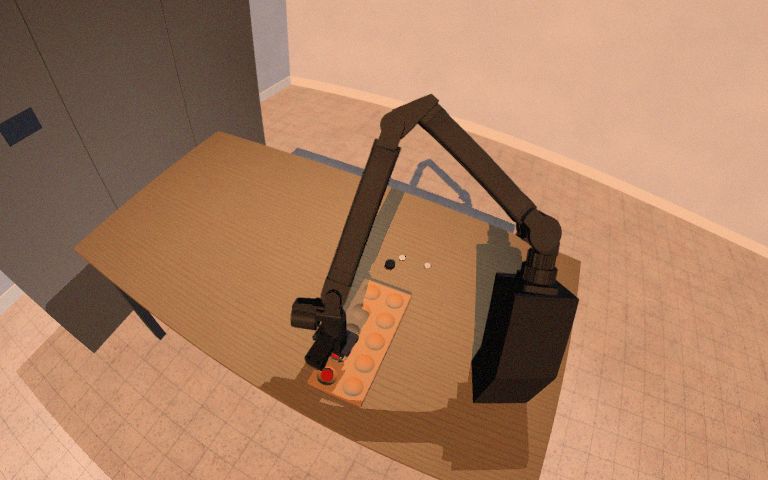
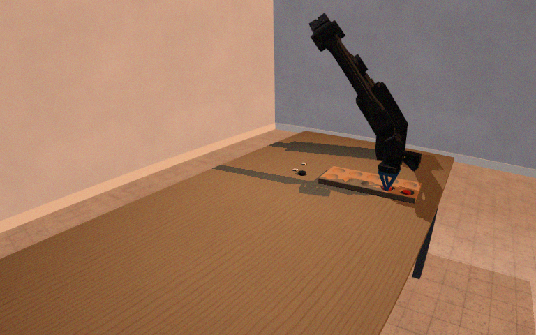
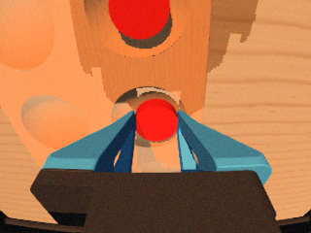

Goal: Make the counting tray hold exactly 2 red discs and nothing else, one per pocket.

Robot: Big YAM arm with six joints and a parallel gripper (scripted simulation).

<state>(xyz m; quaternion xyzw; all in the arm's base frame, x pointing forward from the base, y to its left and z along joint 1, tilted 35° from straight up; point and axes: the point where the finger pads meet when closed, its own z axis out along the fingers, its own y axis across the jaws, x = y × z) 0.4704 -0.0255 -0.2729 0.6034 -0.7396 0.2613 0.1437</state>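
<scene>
The orange counting tray [image 1: 334,389] [image 2: 343,184] [image 3: 197,39] lies flat near the table's front edge. One red disc [image 1: 326,374] [image 2: 405,192] [image 3: 139,6] rests in its end pocket. My gripper [image 1: 338,355] [image 2: 386,186] [image 3: 155,117] points down over the neighbouring pocket in the same row. It is shut on a second red disc [image 3: 155,118] [image 2: 388,188], held low at that pocket's mouth. I cannot tell whether the disc touches the pocket floor. The other pockets in view are empty.
A black disc [image 1: 389,264] [image 2: 301,172] and two small white discs [image 1: 402,257] [image 1: 427,264] [image 2: 303,163] [image 2: 294,169] lie on the table beyond the tray's far end. The robot's dark base block [image 1: 521,339] stands to the right of the tray.
</scene>
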